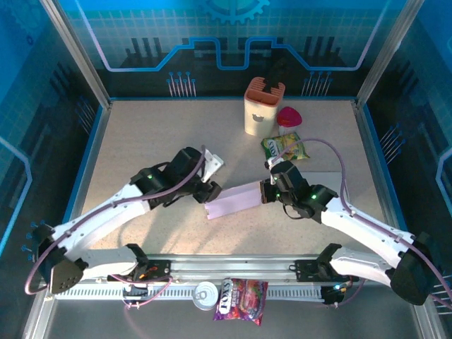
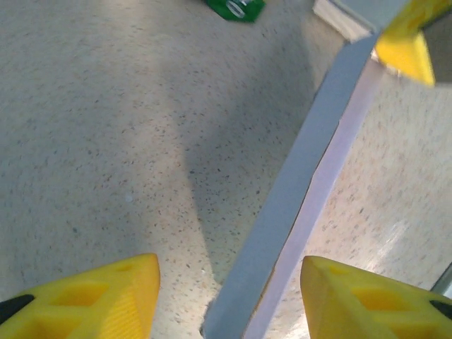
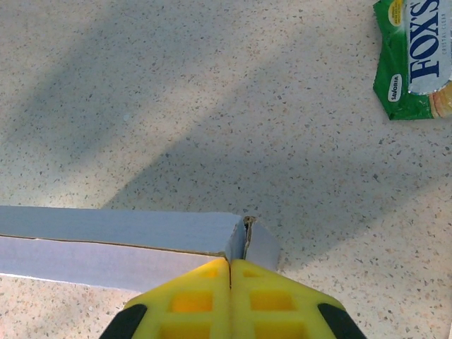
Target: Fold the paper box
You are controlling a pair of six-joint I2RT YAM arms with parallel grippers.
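Bright, even overhead light on tabletop point(image 1: 134, 141); top cam sharp, side walls dimmer. Arms throw soft diffuse shadows, seen as broad grey bands in both wrist views. Small glare streak low-right in left wrist view. Left end effector point(image 2: 229, 300) fingertips point(image 2: 99, 300) soft, too close to lens.
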